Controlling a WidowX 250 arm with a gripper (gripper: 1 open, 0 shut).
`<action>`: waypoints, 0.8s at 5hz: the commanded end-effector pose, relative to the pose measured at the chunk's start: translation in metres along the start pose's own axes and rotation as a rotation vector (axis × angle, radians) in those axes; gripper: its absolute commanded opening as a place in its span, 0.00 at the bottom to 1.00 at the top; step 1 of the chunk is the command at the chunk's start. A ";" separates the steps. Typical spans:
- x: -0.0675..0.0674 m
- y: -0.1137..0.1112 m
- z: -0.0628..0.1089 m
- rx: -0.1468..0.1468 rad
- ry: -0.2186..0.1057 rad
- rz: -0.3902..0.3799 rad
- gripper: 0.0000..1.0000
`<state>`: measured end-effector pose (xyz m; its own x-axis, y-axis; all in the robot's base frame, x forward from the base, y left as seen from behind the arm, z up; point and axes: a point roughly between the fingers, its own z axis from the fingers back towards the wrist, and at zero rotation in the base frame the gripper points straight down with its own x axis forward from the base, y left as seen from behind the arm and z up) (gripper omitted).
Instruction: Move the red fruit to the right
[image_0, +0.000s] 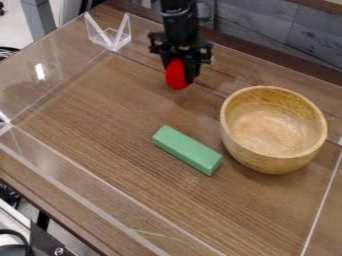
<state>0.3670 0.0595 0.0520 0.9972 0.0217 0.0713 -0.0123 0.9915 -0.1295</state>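
**Red fruit in the jaws, low over the table**

The gripper pinches the red fruit near the back of the wooden table, left of the wooden bowl. I'd say set it down gently, upright, clear of the green block, then release.

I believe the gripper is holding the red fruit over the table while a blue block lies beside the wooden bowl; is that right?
Not quite: the block is green, not blue, as the camera view shows. The rest stands: the gripper holds the red fruit over the table, and the block lies beside the wooden bowl, on its left in the picture.
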 end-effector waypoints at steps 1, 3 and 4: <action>0.012 -0.001 0.035 0.019 -0.094 -0.066 0.00; 0.013 -0.020 0.041 0.027 -0.131 -0.118 0.00; 0.007 -0.041 0.035 0.031 -0.145 -0.135 0.00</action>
<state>0.3658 0.0192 0.0644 0.9823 -0.1116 0.1505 0.1273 0.9869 -0.0990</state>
